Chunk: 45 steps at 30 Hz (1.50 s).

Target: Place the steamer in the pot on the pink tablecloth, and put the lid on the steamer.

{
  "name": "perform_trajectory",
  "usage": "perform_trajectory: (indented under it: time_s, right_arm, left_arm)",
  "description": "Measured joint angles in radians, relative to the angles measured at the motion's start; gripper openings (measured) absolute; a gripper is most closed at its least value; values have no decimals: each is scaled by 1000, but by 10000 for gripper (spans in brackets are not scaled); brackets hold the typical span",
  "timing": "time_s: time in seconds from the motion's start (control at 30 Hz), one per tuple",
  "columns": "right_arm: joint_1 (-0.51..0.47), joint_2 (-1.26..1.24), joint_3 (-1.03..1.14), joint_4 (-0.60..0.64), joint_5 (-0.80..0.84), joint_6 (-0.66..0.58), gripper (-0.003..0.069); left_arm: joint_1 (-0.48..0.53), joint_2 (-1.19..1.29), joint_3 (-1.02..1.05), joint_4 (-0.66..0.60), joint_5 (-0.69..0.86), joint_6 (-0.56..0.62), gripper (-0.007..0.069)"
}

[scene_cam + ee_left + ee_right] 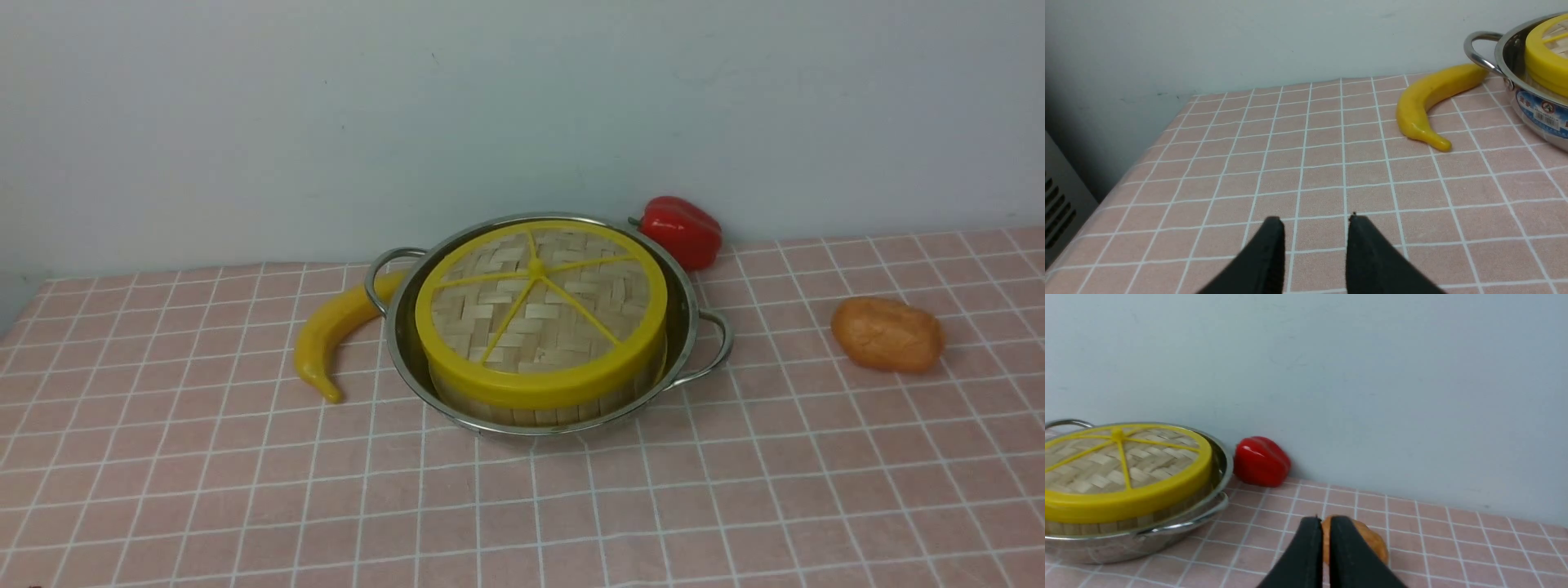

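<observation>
Nearest the robot, both arms are raised over the pink tablecloth, out of the front view. The left pincer has its jaws apart and holds nothing, with bare cloth between its tips. The right pincer shows only a thin slit between its jaws and grips nothing; an orange potato-like toy lies on the cloth beyond its tips.

Farther back, mid-worktop, the pot rests on the cloth. The steamer stands inside it, and the lid lies on top of the steamer. The lid seems level and centred, its yellow rim covering the steamer's top all round. A yellow banana curves just beside the pot's left handle, and a red pepper lies behind the pot by the wall.

Judging from this, both placements look done. What remains is to pull clear cleanly: keep each pincer well away from the pot handles, the banana and the potato toy, so nothing nudges the lid askew.
</observation>
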Motion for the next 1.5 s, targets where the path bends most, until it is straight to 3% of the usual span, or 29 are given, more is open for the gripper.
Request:
perform_trajectory:
  time_s: [0.37, 1.5]
  right_arm:
    - [-33, -195, 241, 4, 7, 1, 97]
    - [-33, -196, 245, 19, 50, 53, 180]
  left_arm:
    - [0, 0, 0, 0, 0, 0, 211]
    - [0, 0, 0, -1, 1, 0, 223]
